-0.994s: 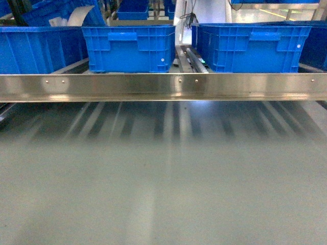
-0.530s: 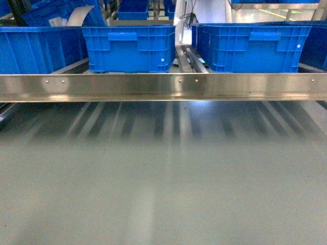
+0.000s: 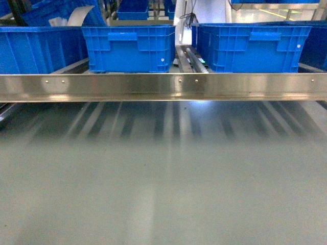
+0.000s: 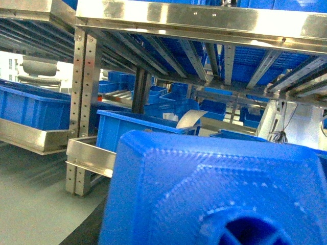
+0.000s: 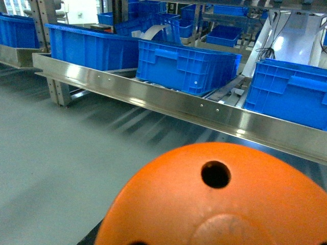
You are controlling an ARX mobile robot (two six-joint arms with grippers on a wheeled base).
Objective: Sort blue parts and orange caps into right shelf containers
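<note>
A large blue part [image 4: 214, 194] with a textured face and a round hub fills the bottom of the left wrist view, held up off the floor; it hides my left gripper's fingers. An orange cap [image 5: 214, 204], domed and with small holes, fills the bottom of the right wrist view in the same way and hides my right gripper's fingers. Ahead in the head view runs the steel shelf [image 3: 163, 87], where no arm shows. On it stand blue containers: one in the middle [image 3: 129, 48] and a wider one to the right [image 3: 253, 48].
Grey floor [image 3: 163, 184] stretches between me and the shelf rail. Another blue crate [image 3: 36, 48] sits at the left end, with a white strip sticking out behind it. Upright shelf posts [image 4: 82, 112] and an upper rack level [image 4: 194, 20] show in the left wrist view.
</note>
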